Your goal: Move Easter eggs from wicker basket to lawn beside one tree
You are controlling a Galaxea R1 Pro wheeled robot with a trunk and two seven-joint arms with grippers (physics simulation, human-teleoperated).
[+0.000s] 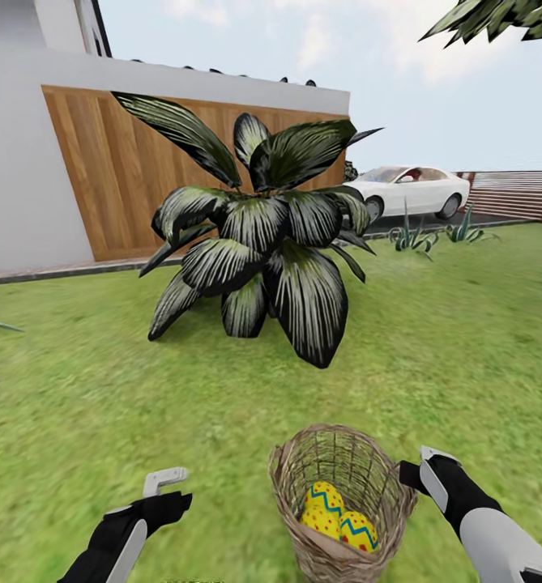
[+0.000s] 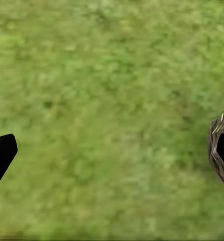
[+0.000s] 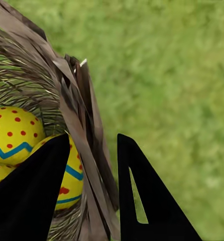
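Observation:
The wicker basket (image 1: 311,478) hangs from my right gripper above the lawn (image 1: 100,405) just in front of me, with three Easter eggs (image 1: 326,495) lying together inside, yellow with blue zigzags and red dots. My right gripper (image 1: 423,471) sits at the basket's right rim. In the right wrist view its fingers (image 3: 147,201) straddle the basket wall (image 3: 87,150), one inside by the eggs (image 3: 14,128) and one outside, closed on the rim. My left gripper (image 1: 164,479) hovers open over bare grass left of the basket; the left wrist view catches the basket's edge (image 2: 215,135). Dark tree leaves (image 1: 497,20) hang at top right, with the trunk out of view.
A low broad-leaved striped plant (image 1: 262,243) fills the lawn straight ahead. Behind it are a wooden garage door (image 1: 117,178), a white car (image 1: 412,190) and a slat fence (image 1: 518,194). Small spiky plants (image 1: 433,236) line the far right. Open grass lies left and right.

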